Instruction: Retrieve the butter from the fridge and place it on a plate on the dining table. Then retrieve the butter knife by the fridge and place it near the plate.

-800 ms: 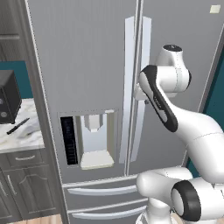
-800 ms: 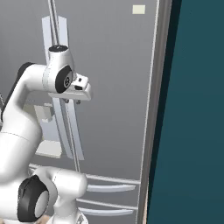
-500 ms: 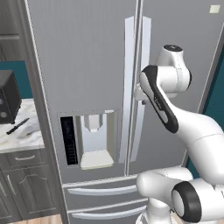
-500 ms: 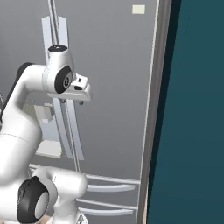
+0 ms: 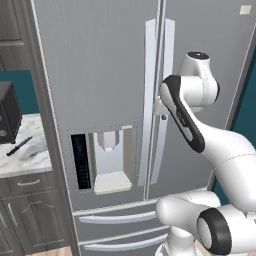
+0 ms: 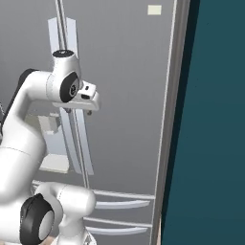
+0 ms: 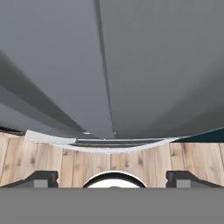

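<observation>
1. Filling most of the left base view: the fridge [image 5: 100,75], grey steel, both doors shut, two long vertical handles [image 5: 159,100] running side by side down the centre.
2. Sitting in the left door, lower centre of the frame: a water dispenser [image 5: 107,160] with a dark panel beside it; two drawers [image 5: 115,230] lying across the bottom.
3. Reaching up from the lower right of that frame: the white arm, its hand pressed close against the right-hand handle at mid-height.
4. In the right base view, the fingers [image 6: 76,110] pointing downward just beside the handles at upper left; whether touching a handle, impossible to tell.
5. In the hand view, two dark fingertips [image 7: 41,178] standing wide apart at the bottom corners, gripping nothing, looking down the door seam toward wooden floor [image 7: 192,162].
6. At the left edge of the left base view: a marbled bench [image 5: 25,155] over grey cabinets, carrying the thin black butter knife [image 5: 19,146] and a dark appliance [image 5: 7,112] behind it.
7. Along the right side of the right base view: a teal wall [image 6: 210,119] flanking the fridge.
</observation>
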Available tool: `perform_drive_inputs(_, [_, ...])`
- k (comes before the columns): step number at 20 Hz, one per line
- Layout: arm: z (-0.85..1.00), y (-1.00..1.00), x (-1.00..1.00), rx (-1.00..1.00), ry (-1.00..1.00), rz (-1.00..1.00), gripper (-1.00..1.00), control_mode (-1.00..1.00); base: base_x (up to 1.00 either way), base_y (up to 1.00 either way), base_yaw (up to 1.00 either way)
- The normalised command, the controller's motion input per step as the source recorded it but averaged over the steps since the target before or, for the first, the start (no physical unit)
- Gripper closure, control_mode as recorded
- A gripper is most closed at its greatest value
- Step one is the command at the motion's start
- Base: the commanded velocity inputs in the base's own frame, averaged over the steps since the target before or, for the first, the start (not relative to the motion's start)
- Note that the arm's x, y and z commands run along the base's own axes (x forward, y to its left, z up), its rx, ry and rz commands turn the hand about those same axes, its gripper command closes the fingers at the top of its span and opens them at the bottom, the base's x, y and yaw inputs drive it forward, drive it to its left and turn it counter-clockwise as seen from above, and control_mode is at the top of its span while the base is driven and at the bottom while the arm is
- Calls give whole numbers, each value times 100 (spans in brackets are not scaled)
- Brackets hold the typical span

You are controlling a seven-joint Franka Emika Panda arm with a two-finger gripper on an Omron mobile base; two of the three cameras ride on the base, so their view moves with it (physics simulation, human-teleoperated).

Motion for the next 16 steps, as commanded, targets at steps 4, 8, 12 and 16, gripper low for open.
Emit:
perform_drive_inputs(4, [0, 0, 0, 0, 0, 0, -100, 100, -11, 36, -2])
perform_drive_inputs(8, [0, 0, 0, 0, 0, 0, -100, 100, -37, 0, -2])
perform_drive_inputs(12, [0, 0, 0, 0, 0, 0, -100, 100, -43, 0, 0])
perform_drive_inputs(16, [0, 0, 0, 0, 0, 0, -100, 100, -49, 0, -1])
